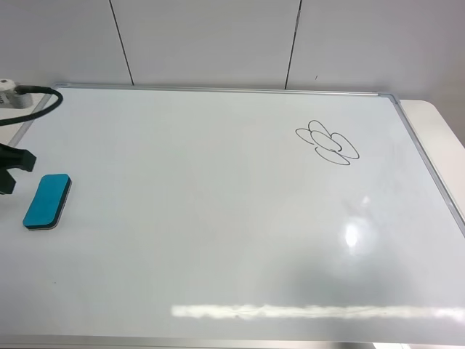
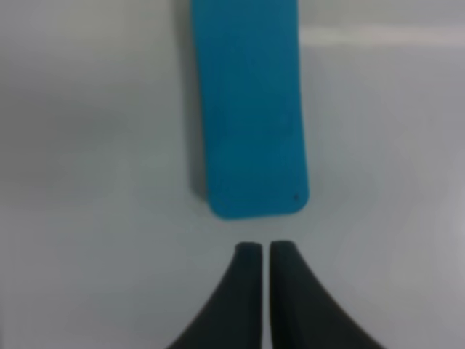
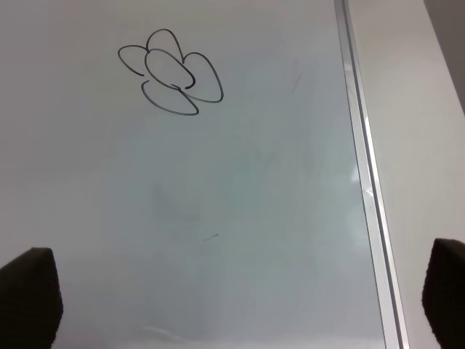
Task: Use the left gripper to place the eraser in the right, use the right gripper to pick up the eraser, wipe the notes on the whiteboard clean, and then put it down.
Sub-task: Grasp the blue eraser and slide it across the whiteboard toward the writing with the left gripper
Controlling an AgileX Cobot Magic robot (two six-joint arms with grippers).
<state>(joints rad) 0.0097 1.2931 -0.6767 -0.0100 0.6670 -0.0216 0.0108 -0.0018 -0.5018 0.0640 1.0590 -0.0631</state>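
The teal eraser (image 1: pixel 47 201) lies flat on the whiteboard (image 1: pixel 218 233) near its left edge. My left gripper (image 1: pixel 16 161) shows only partly at the left border of the exterior view, just beside the eraser. In the left wrist view its gripper (image 2: pixel 259 251) is shut on nothing, with the tips a short gap away from the eraser's (image 2: pixel 251 109) short end. The notes (image 1: pixel 328 143), looped black marker petals, sit on the board's upper right. My right gripper (image 3: pixel 236 291) hangs open above the bare whiteboard (image 3: pixel 254 218), some way from the notes (image 3: pixel 171 73).
A white block (image 1: pixel 6 93) with a thick black cable (image 1: pixel 45 107), part of my left arm, is held above the board's left edge. The board's silver frame (image 3: pixel 367 182) runs close to the right gripper, with cream tabletop (image 1: pixel 445 142) beyond it. A panelled wall stands behind.
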